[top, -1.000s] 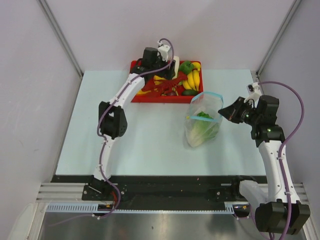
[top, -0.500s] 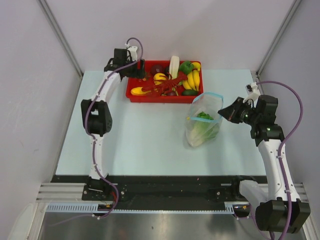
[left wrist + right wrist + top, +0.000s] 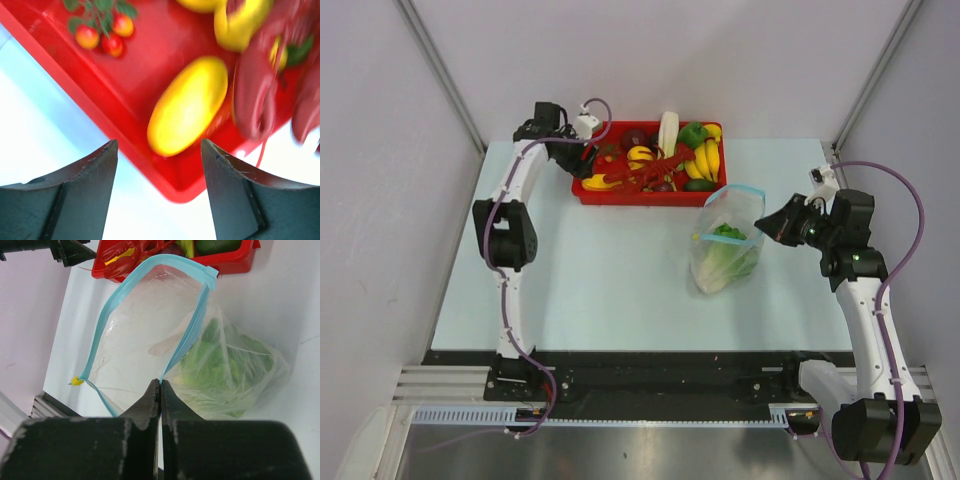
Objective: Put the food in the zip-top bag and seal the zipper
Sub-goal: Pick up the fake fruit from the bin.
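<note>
Bimanual workspace seen from above and from both wrists. The left gripper [image 3: 159,145] hung over the near left corner of the red tray [image 3: 620,198], its jaws parted and nothing between them; in the left wrist view a yellow fruit [image 3: 187,112] lay on the tray floor just beyond the fingertips, close to the tray rim, with a cluster of small red cherry tomatoes [image 3: 105,37] farther in and a dark red toy [image 3: 255,95] beside the fruit. The tray stood at the far edge of the table [image 3: 600,290] and also carried a bunch of bananas [image 3: 705,160] and a green pepper [image 3: 693,133]. The zip-top bag [image 3: 725,240] stood on the table just in front of the tray's right end, well apart from the left gripper, with its mouth gaping upward. A green-and-white cabbage [image 3: 220,365] sat inside the bag at its bottom. The right gripper [image 3: 159,382] was closed, its fingertips pinched on the bag's mouth edge where the blue zipper [image 3: 187,340] ran down to them; the two halves of the strip stood apart, so the zipper was unsealed.
</note>
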Tool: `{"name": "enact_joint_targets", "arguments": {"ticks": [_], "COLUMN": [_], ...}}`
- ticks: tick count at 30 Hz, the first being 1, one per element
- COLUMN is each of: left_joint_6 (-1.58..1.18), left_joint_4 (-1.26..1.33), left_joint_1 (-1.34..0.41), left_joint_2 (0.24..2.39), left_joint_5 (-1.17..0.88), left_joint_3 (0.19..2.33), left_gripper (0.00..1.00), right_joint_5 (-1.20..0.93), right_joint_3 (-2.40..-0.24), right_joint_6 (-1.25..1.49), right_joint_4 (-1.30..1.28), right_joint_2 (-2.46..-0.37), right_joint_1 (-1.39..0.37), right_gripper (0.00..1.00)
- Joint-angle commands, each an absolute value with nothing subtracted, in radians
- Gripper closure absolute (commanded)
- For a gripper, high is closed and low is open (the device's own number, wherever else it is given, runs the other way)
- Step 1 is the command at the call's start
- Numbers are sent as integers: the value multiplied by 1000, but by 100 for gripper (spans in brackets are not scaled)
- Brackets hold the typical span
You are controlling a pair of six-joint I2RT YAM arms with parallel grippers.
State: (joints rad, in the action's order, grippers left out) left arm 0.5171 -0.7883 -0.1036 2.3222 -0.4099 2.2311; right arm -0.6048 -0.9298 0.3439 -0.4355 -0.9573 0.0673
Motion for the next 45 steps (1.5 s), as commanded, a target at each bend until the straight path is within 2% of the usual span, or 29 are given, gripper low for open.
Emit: {"name": "enact_joint_targets", "arguments": {"ticks": [1, 7, 16, 20, 22, 25, 26, 29, 42, 45], "left_joint_6": [802, 897, 908, 945, 959, 959, 959, 951, 847, 773], "left_joint_4": [-916, -899, -772, -791, -795, -798, -795, -792, -673, -667], "left_joint_1": [-100, -103, -143, -147, -147, -147, -147, -147, -146, -149], "left_joint_2": [2283, 2322, 2416, 2447, 2451, 2447, 2441, 2395, 2174, 2103], "left_joint_5": [-498, -580, -512, -503, -502, -502, -502, -511, -290, -327], "left_joint_3": [2235, 2218, 2224, 2232, 2232, 2235, 2235, 2233, 2206, 2220], "left_gripper": [27, 23, 20, 20, 23, 38, 50, 65, 72, 74], "right_joint_5": [-603, -598, -597, -595, -597, -595, -598, -601, -630, -637], "right_joint_3": [-945, -943, -945, -943, -943, -943, -945, -943, -936, -936], "right_joint_6": [327, 322, 316, 314, 311, 308, 307, 305, 321, 333], "right_joint_4": [-402, -416, -426, -425, -433, -437, -437, -437, -394, -384], "right_joint_2": [-959, -953, -946, -937, -936, -930, -930, -925, -922, -920], "right_joint_1": [60, 60, 64, 69, 71, 71, 71, 69, 63, 61], "right_gripper": [100, 100, 100, 100, 100, 100, 100, 100, 100, 100]}}
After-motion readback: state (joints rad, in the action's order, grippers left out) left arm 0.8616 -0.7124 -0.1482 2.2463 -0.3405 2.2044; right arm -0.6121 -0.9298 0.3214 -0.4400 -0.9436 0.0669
